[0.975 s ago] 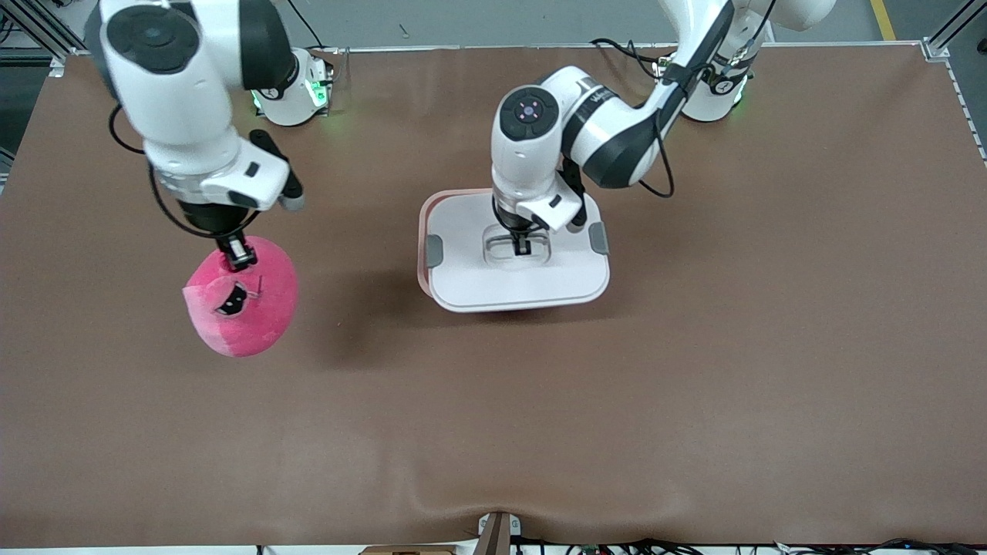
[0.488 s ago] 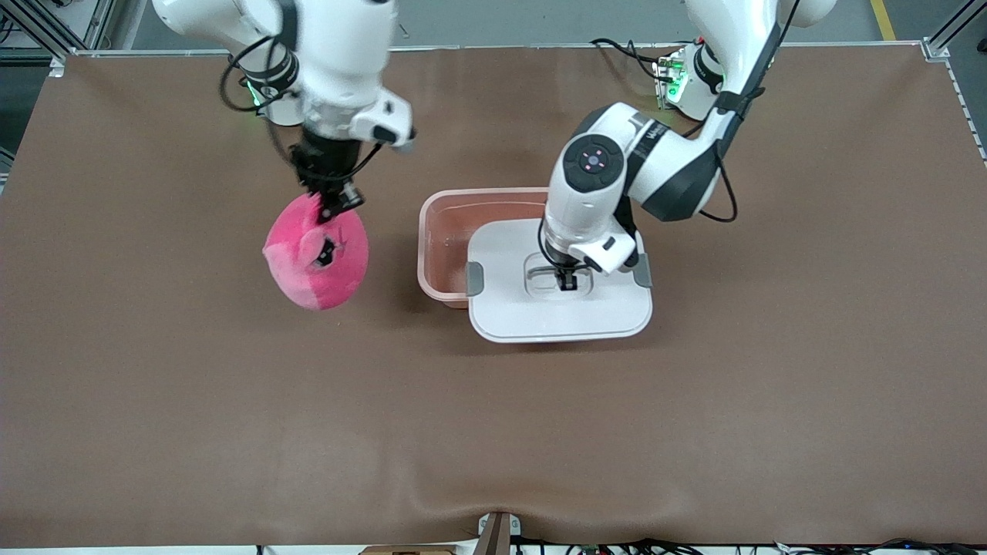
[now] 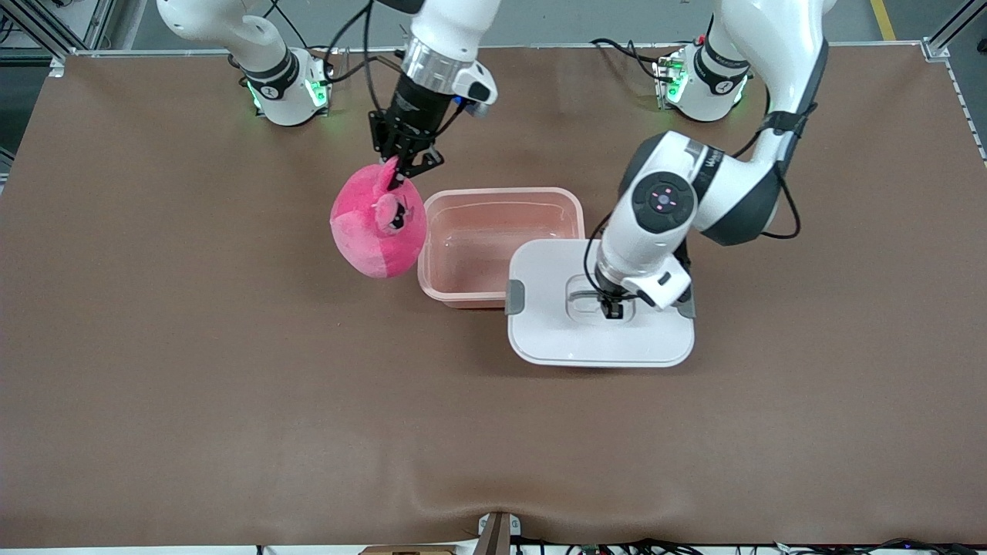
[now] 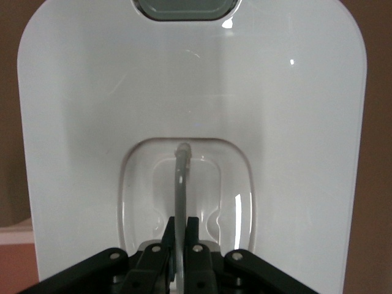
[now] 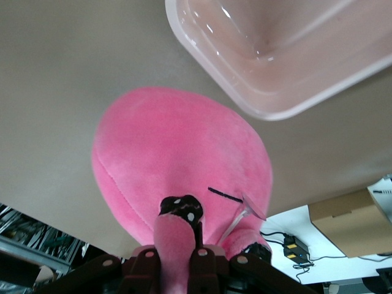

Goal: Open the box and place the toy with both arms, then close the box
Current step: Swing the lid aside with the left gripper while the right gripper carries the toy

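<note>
Right gripper [image 3: 397, 176] gripping one toy [image 3: 378, 228] by eye stalk beside box [image 3: 501, 202]; left gripper [image 3: 613, 311] clamping one lid [image 3: 555, 343] handle; arm lettering probably unreadable.

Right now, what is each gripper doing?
Left gripper: shut on the lid handle, beside the box.
Right gripper: shut on the toy, near the box.

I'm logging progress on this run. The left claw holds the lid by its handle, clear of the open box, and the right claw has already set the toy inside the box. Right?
Not quite. The toy is not in the box yet: the front view shows it hanging from the right claw beside the box, toward the right arm's end. The rest stands: the left claw grips the lid by its handle.
</note>
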You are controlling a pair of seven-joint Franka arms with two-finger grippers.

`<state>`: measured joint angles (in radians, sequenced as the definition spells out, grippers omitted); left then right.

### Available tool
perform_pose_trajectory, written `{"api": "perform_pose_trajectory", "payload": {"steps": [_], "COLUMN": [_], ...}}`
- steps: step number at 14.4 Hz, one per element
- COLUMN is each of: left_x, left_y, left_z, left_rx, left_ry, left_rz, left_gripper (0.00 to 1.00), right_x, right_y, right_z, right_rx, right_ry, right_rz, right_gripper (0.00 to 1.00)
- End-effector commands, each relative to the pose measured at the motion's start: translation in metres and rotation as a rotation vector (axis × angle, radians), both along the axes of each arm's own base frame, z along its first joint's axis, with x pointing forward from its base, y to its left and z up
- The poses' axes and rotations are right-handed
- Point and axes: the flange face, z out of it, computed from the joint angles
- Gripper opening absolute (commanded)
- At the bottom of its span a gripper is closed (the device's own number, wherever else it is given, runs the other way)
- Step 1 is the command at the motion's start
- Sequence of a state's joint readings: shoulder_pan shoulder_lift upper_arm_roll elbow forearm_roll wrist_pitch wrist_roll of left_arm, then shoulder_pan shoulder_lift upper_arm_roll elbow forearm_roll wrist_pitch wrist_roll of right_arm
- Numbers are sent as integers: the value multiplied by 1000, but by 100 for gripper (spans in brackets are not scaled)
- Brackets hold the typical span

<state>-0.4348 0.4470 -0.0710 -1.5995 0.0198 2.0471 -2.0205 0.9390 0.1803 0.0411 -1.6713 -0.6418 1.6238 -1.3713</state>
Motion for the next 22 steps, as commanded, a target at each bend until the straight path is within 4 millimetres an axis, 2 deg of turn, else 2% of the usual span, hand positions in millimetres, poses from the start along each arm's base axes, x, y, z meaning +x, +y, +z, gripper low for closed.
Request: {"api": "perform_pose_trajectory", "payload": {"steps": [1,2,5,6,8,9,12,13,14,15,18,22], "left_x": [3,4,13,17,26,28,30,31,34,35,36,37], "left_y": [34,44,78,94,142,158,170,173,185,192,200,200], "left_z": [9,7,11,15,11,5,5,4,3,2,1,-2], "left_rx": [16,20,21,21,9,4,2,2,1,-1,-1,-1], "left_ry": [0,8,9,7,24,35,37,38,39,40,43,46], "left_rz": [-55,-68,-76,-96,-131,-137,-141,-161,-172,-181,-192,-193], "left_gripper": [0,0,0,0,0,0,0,0,0,0,0,0], "right_x": [9,7,10,6,1,1,-10,-12,-11,-6,-9,-9], "right_y": [33,43,58,63,68,70,80,82,82,80,84,88], "right_z": [-13,-20,-39,-46,-52,-58,-66,-67,-67,-64,-52,-13], "right_rx": [-45,-64,-122,-138,-142,-141,-138,-133,-130,-122,-95,11], "right_ry": [-19,-13,5,11,3,-5,-19,-27,-31,-29,-29,28], "right_rz": [2,-2,-31,-31,-38,-54,-62,-70,-74,-84,-86,-139], "right_gripper": [0,0,0,0,0,0,0,21,82,100,100,100]}}
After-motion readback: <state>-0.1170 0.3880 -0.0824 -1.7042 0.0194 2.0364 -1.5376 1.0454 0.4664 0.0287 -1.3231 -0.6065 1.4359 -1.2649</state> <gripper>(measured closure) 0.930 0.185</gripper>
